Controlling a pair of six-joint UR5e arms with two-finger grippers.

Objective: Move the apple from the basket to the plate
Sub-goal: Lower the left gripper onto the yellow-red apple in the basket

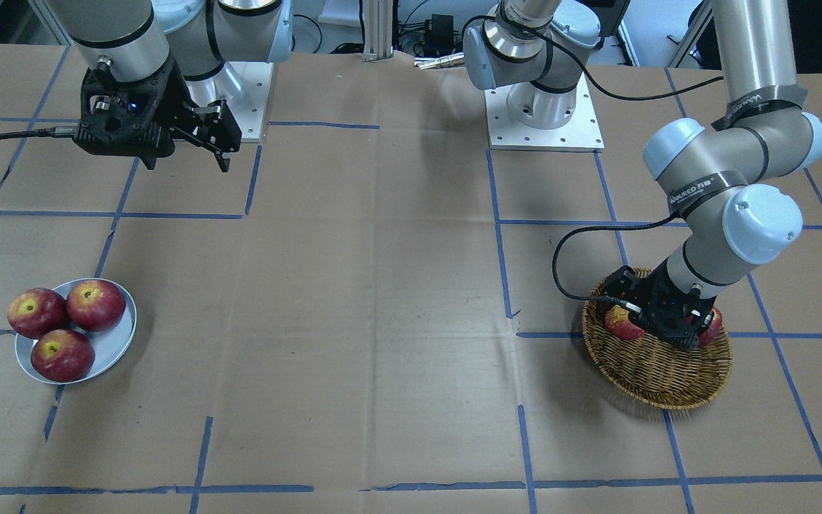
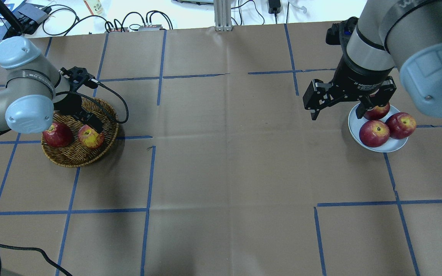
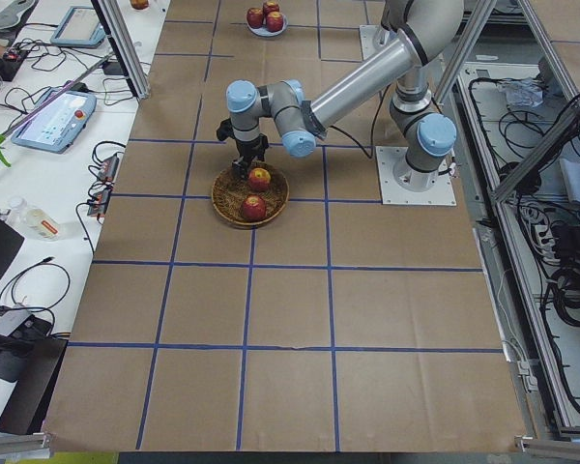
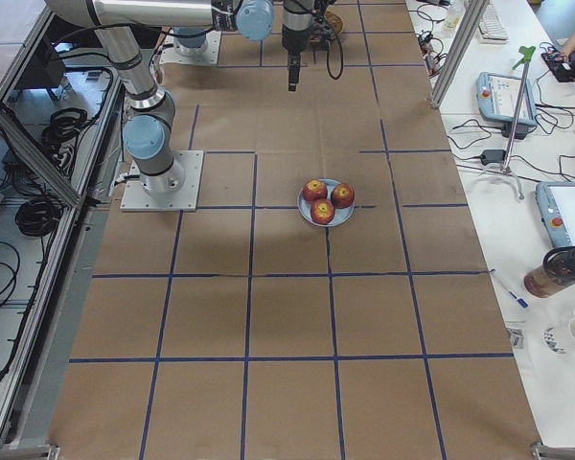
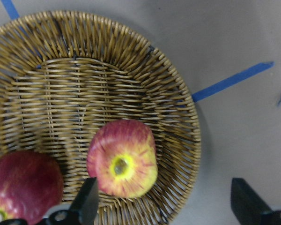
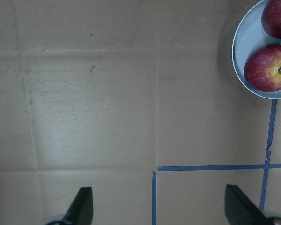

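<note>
Fingers (image 5: 86, 206) spread wide on left gripper (image 5: 164, 201), hovering over basket (image 5: 131, 79) with apple (image 5: 122, 164) inside, stem up, crowding one finger rather than centred. Far nearer than right gripper (image 2: 337, 111), splayed aloft near plate (image 2: 391, 147).

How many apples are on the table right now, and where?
5. In the basket: the streaky yellow-patched apple and a darker red apple. On the plate: three dark red apples. The left arm covers part of the basket; the side view shows only two there.

Brown paper (image 2: 221, 153) gridded with blue tape (image 2: 109, 210) covers the table (image 3: 271, 387), with white workbenches (image 3: 19, 174) alongside under even light.
</note>
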